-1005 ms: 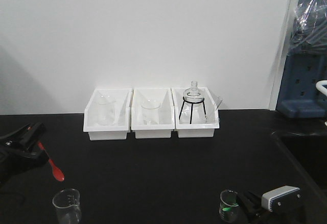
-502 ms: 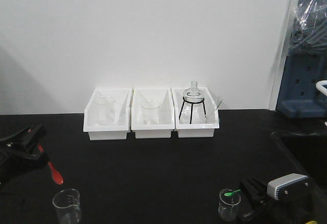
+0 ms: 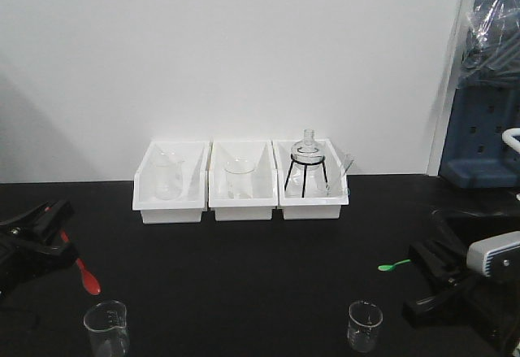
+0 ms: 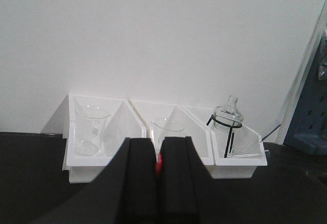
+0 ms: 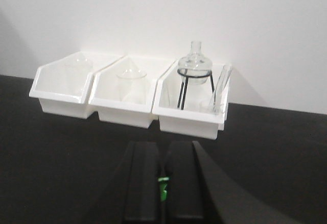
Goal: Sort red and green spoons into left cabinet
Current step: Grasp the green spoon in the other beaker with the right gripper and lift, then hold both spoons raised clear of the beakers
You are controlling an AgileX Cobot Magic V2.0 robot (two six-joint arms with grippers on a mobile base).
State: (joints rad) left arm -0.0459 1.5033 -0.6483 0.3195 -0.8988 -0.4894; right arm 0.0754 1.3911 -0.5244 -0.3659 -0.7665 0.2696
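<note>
My left gripper (image 3: pixel 58 225) is at the left edge of the black table, shut on the handle of the red spoon (image 3: pixel 88 279), whose bowl hangs down to the right. In the left wrist view a sliver of the red spoon (image 4: pixel 159 164) shows between the closed fingers of the left gripper (image 4: pixel 157 147). At the right, my right gripper (image 3: pixel 418 258) is shut on the green spoon (image 3: pixel 396 266), whose bowl points left above the table. The right wrist view shows the green spoon (image 5: pixel 162 185) pinched in the right gripper (image 5: pixel 162 152). The left cabinet is out of view.
Three white bins (image 3: pixel 241 180) with glassware stand against the back wall, the right one holding a flask on a black tripod (image 3: pixel 307 166). Two small glass beakers (image 3: pixel 107 327) (image 3: pixel 365 324) stand near the front edge. A blue object (image 3: pixel 479 133) stands at the far right.
The right gripper has lifted the green spoon out of the front right beaker and carried it up and to the right. The left gripper with the red spoon has barely shifted.
</note>
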